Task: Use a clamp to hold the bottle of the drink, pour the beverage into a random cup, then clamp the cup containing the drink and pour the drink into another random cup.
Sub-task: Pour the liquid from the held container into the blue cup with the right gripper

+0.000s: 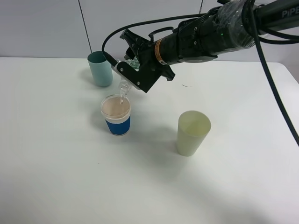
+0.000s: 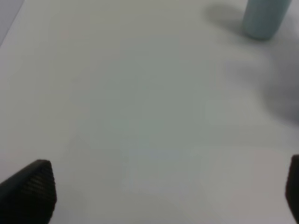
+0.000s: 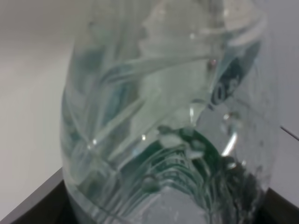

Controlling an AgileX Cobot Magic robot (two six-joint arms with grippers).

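Bottle (image 3: 163, 116) clear, green-labelled, tipped neck-down over blue-sleeved cup (image 1: 117, 125).

We find the blue-sleeved cup (image 1: 116, 115) blocked from above: the right gripper (image 1: 131, 72) and its tilted bottle (image 1: 124, 85) hang over its rim. The teal cup (image 1: 100, 68) stands close behind it, the pale yellow-green cup (image 1: 192, 133) well off to its right. In front of it and to its left, the table (image 1: 56, 163) lies open.
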